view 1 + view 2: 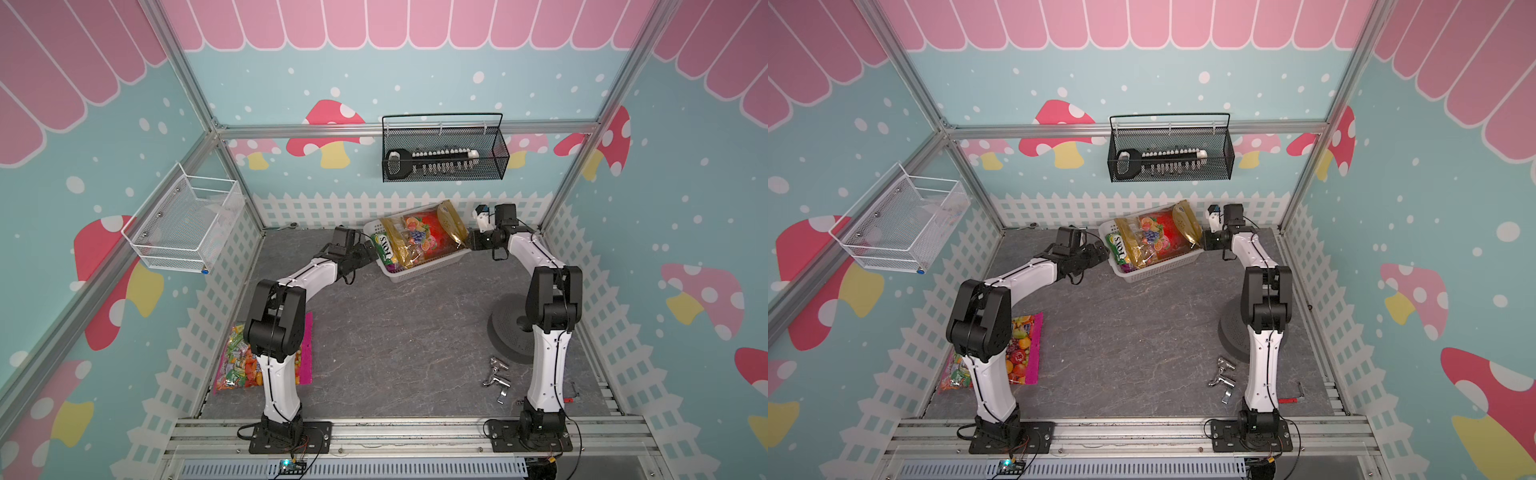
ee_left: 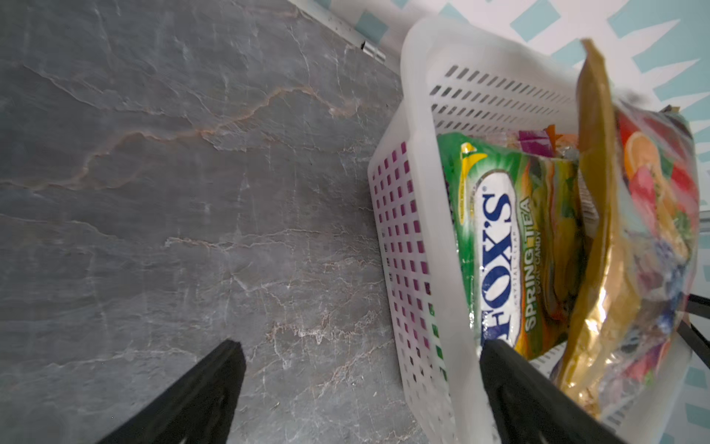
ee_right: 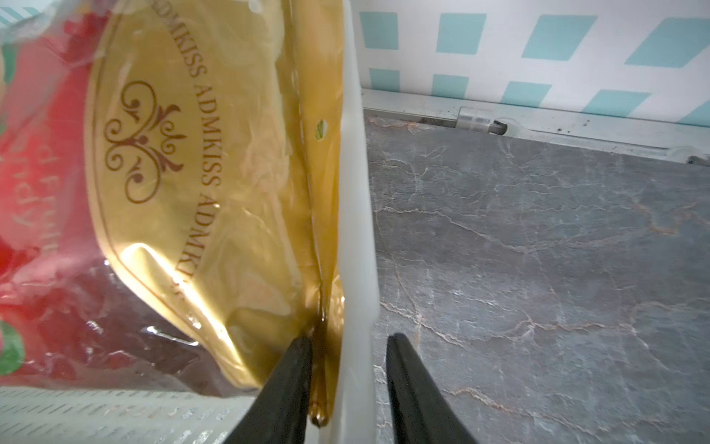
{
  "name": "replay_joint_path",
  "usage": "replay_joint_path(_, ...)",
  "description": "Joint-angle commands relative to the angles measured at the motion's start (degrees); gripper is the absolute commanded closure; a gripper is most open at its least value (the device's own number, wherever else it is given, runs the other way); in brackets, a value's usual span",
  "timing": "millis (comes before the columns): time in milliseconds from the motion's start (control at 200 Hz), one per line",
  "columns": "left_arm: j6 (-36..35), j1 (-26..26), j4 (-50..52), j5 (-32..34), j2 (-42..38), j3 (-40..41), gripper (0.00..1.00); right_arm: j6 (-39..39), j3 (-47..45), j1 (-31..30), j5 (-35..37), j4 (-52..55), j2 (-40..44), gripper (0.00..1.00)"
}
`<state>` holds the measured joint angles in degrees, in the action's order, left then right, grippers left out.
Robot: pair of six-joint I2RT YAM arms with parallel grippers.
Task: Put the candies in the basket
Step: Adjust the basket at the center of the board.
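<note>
Left jaws wide astride basket (image 2: 499, 100) wall; right jaws narrow round wall, red-gold bag (image 3: 215, 173) edge (unclamped).

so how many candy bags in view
3 clearly: green bag and red-gold bag in the basket, multicoloured bag on the table by the left arm. Purple, orange bits beneath: more partly hidden.

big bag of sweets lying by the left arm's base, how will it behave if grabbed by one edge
Probably floppy: the bag is thin film holding loose sweets, so it should sag from a pinched edge. Its glossy skin may slip. It looks well filled, so likely heavy; the flat pink edge seems the firmest hold.
</note>
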<state>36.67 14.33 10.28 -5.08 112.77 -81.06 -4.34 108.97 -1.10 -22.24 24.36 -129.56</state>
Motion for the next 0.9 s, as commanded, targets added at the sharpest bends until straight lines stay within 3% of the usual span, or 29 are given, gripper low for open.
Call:
replay_joint_path(0, -2.0, 0.0, -0.26, 4.28, -2.96, 0.58, 0.01, 0.57, -3.33, -0.13, -4.34, 4.03, 0.81, 0.75)
replay_joint_path(110, -2.65, -0.82, -0.26, 4.16, -3.66, 0.72, 0.02, -0.28, -5.16, -0.2, -7.07, 4.03, 2.85, 0.9)
replay_joint_path(240, -3.21, -2.56, -0.28, 4.11, -6.07, 1.44, 0.02, -1.92, -10.73, -0.8, -8.7, 3.06, 7.51, 0.97)
replay_joint_path(420, -3.68, -5.67, -0.29, 4.64, -11.89, 5.09, 0.01, -6.4, -21.0, -2.98, -6.31, 1.82, 15.04, 0.98)
replay_joint_path(570, -2.45, -7.53, -0.27, 6.62, -18.52, 11.18, 0.01, -13.1, -35.45, -6.9, -1.49, -2.9, 26.9, 0.99)
replay_joint_path(670, -1.01, -8.11, -0.27, 9.12, -22.76, 15.48, 0.01, -17.52, -43.8, -9.38, -1.99, -5.65, 32.98, 1.0)
replay_joint_path(795, -0.48, -8.23, 0.14, 10.47, -26.34, 19.32, 0.01, -22.95, -51.02, -12.52, -1.75, -8.76, 38.02, 0.9)
replay_joint_path(895, 2.64, -8.22, 3.78, 11.52, -29.23, 21.83, 0.01, -24.28, -54.03, -12.78, 1.07, -11.22, 41.97, 0.68)
